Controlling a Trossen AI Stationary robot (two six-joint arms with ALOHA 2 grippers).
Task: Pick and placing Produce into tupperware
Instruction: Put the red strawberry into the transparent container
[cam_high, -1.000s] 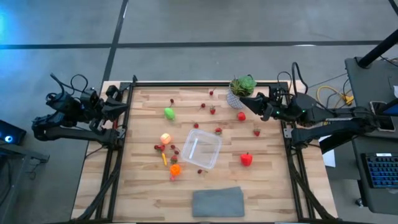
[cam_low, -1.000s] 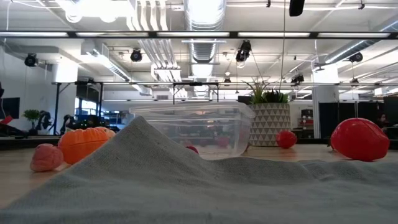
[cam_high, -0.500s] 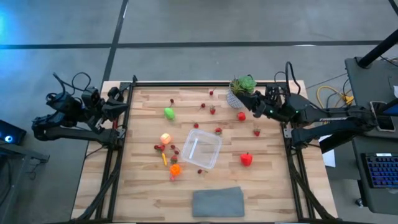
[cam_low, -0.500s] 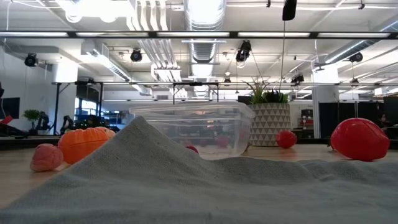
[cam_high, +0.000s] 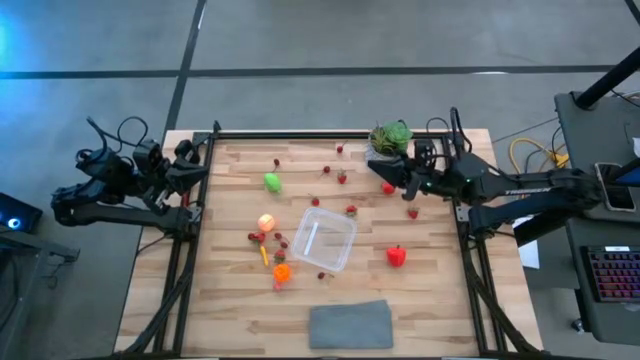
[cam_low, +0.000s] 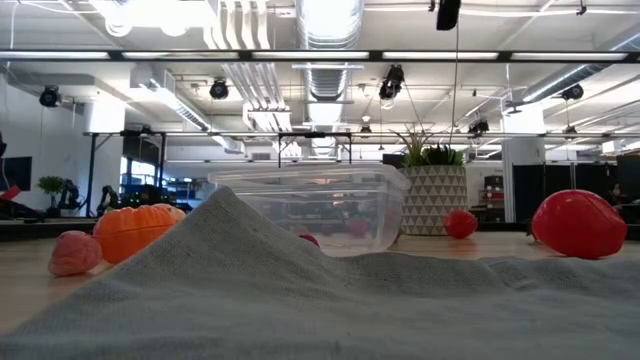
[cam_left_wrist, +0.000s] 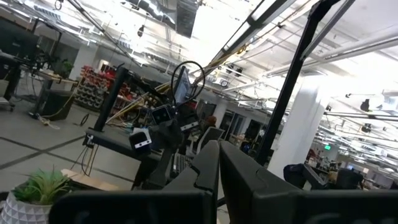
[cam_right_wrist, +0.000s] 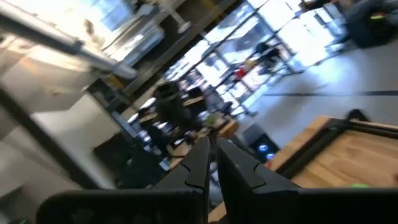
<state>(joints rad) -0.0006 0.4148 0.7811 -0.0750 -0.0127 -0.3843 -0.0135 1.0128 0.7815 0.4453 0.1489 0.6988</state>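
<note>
right gripper (cam_high: 378, 167) pressed shut, holding nothing, held level high above the table at 1 o'clock | left gripper (cam_high: 200, 166) shut, waiting at 9 | clear square plastic tub (cam_high: 325, 239) sitting centre, small toy produce (cam_high: 396, 256) lying scattered around | closed fingers well clear of plant and berries

Floor: we see grey concrete (cam_high: 330, 35) around the wooden table (cam_high: 240, 320), crossed by dark seam lines.
Ceiling: beyond the table, we note exposed silver ducts (cam_low: 325, 40) and white beams.
Light: bright ceiling fixtures (cam_low: 150, 12) glare above the ducts.
Furniture: dark racks (cam_low: 120, 165) stand below the ducts; a keyboard (cam_high: 612, 272) lies right of the table.
</note>
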